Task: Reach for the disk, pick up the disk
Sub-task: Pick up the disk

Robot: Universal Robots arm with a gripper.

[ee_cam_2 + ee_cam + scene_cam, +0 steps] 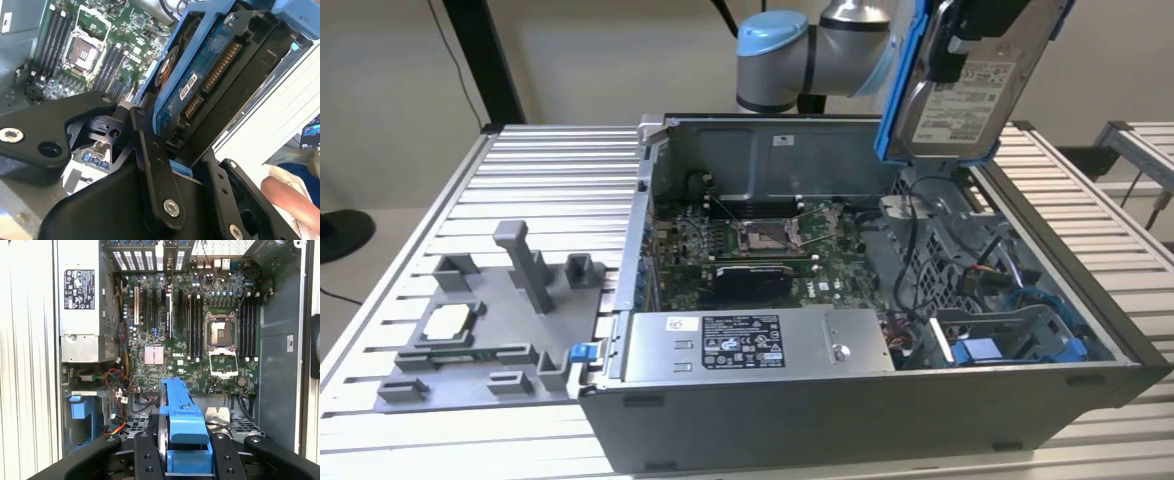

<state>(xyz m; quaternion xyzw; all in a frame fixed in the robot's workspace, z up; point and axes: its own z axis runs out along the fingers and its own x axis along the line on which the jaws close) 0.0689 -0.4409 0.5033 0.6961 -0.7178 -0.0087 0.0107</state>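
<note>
Slatted table (520, 170) carried an open case (854, 400) in the exterior view; the disk (970, 90) hung well above it, lifted clear of the bays, label showing. In the second wrist view, the gripper (175, 135) was clenched on the disk's edges. In the first wrist view, its blue rail (182, 412) stood between the fingers (147, 455) above the motherboard (200, 335).

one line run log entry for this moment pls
gripper: shut on disk | disk: lifted above open computer case | grey fixture tray: on table at exterior view's left

robotics lab bench: open computer case (881, 400), slatted aluminium table (547, 170)
</note>
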